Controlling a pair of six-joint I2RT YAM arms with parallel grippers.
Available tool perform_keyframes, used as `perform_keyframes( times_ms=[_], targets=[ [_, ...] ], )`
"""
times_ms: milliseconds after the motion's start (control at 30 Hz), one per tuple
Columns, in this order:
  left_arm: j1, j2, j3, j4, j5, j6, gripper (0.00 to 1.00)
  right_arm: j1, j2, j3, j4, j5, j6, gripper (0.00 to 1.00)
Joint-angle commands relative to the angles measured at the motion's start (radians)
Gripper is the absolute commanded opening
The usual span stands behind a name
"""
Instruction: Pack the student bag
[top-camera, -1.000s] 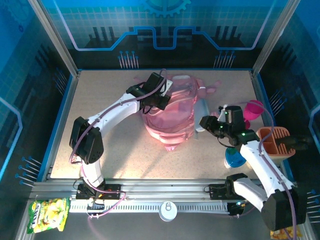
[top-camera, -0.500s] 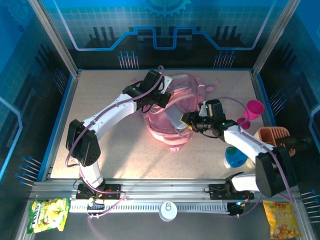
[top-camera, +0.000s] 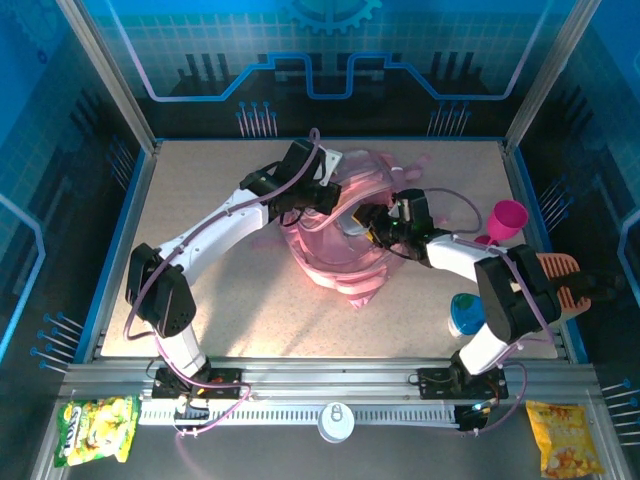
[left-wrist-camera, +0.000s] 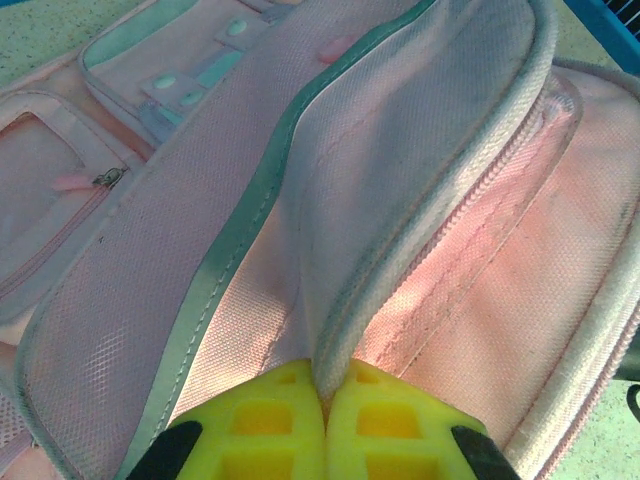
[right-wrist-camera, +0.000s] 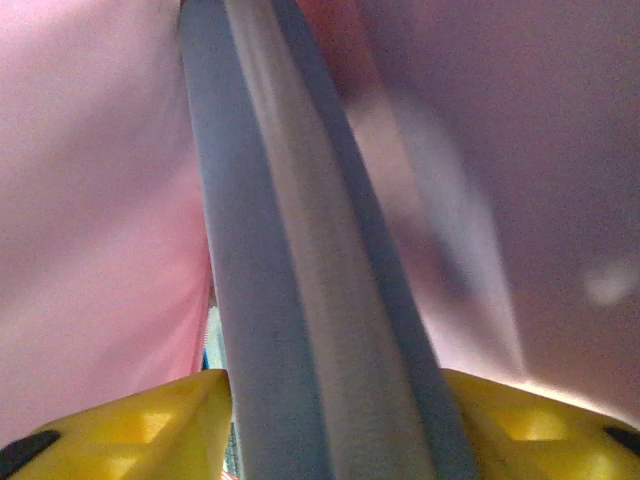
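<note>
Student bag (top-camera: 340, 245) lies mid-table toward the far edge, between both arms. Left gripper (left-wrist-camera: 325, 385) is pinched tight on the bag's trimmed rim. Right gripper (right-wrist-camera: 335, 400) is in among the pink fabric, with a grey-blue flat thing (right-wrist-camera: 300, 250) between its fingers (blurry, can't tell if clamped or loose). Green-yellow snack pack (top-camera: 95, 428) sits by the front rail, print too small to read.

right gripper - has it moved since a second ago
Yes. The right gripper has swung left, away from the magenta cup, and now reaches into the student bag through its open mouth.
</note>
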Motion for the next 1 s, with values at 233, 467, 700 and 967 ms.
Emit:
perform_keyframes(
  times_ms=[233, 467, 700, 967],
  targets=[
    [-0.004, -0.055, 0.009, 0.081, 0.060, -0.037, 0.00, 0.017, -0.270, -0.111, -0.265, 0.071, -0.055, 0.74],
    [-0.004, -0.046, 0.009, 0.091, 0.076, -0.042, 0.00, 0.038, -0.395, -0.174, -0.383, 0.131, -0.073, 0.68],
    [-0.004, -0.045, 0.011, 0.082, 0.081, -0.046, 0.00, 0.104, -0.272, -0.093, -0.326, 0.128, -0.059, 0.54],
    [-0.004, -0.060, 0.003, 0.071, 0.077, -0.044, 0.00, 0.124, -0.116, 0.003, -0.220, 0.146, -0.055, 0.39]
  ],
)
